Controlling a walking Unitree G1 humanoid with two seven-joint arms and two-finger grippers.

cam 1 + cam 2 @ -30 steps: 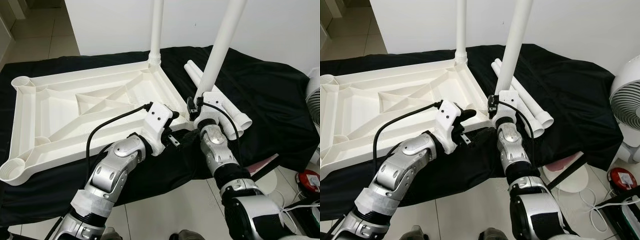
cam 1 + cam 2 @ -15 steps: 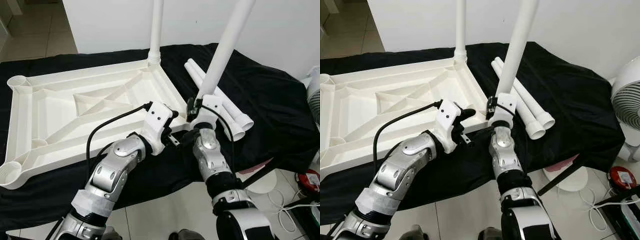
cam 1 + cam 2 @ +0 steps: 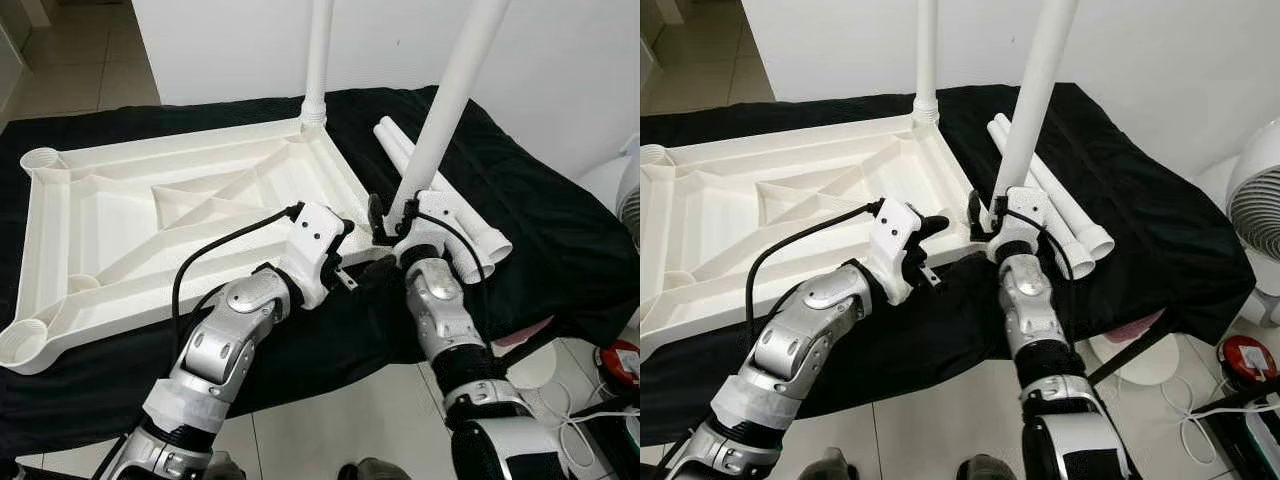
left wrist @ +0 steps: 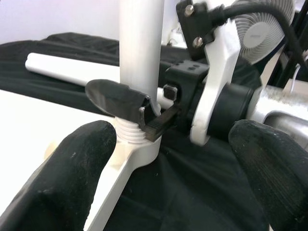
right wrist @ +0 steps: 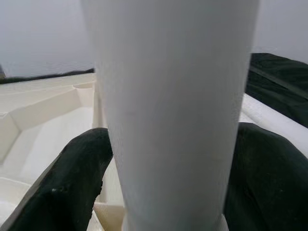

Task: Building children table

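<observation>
One leg (image 3: 318,60) seated; my right pincer (image 4: 126,103) open around second leg (image 3: 447,110) at tabletop (image 3: 120,220) socket; left pincer (image 3: 352,272) wide; two legs (image 3: 470,225) left.

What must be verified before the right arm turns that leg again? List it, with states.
1. Right gripper clamped around the near leg: open, not ok.
2. Leg's threaded end seated in the tabletop corner socket: threads still show, not ok.
3. Leg standing straight: leans, not ok.
4. Left gripper off the leg, open beside the corner: ok.
5. Far leg mounted upright: ok.
6. Spare legs lying out of the way on the black cloth: ok.
</observation>
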